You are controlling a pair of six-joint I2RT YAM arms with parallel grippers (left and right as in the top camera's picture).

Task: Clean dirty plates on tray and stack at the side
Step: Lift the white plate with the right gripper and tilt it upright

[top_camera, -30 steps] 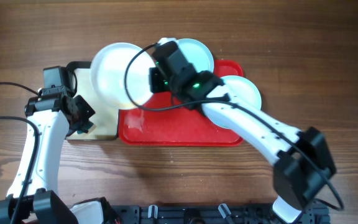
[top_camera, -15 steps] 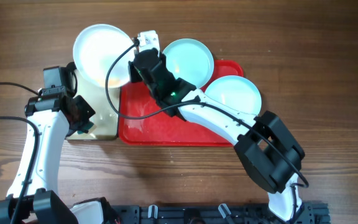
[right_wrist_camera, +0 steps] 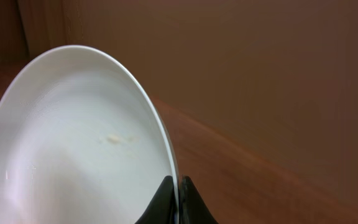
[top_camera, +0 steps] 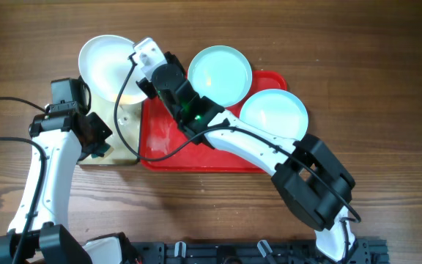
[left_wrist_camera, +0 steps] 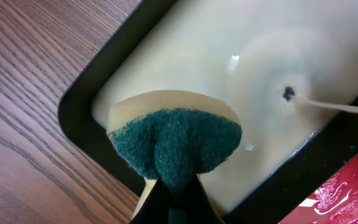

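White round shallow plastic plate (top_camera: 105,62), one item, is pinched by its rim in the clenched right tool (right_wrist_camera: 178,185) and held clear of the red tray. It lies partly above the far end of the cream tray and partly above the wooden bench (top_camera: 343,44). The grip is on the edge only, probably so the face stays exposed for wiping. A faint pale smear shows on the inner face in the right wrist view, so cleaning is judged incomplete. Left tool (left_wrist_camera: 174,200) is clenched on a yellow sponge with a dark green scouring face (left_wrist_camera: 176,140), poised over a corner of the small black-rimmed cream tray (top_camera: 127,143). This is judged a waiting position near the plate. Cream tray contents: a glossy, possibly wet floor and one dark speck; no plate rests in it. Large red rectangular plastic tray with rounded corners (top_camera: 196,150) holds two pale blue round plastic plates and has whitish streaks on its textured floor towards the left. The far blue plate (top_camera: 222,73) overhangs the back rim, and the right blue plate (top_camera: 273,111) overhangs the right rim. The two sit just beside each other; contact cannot be told. No stack yet exists at the side.
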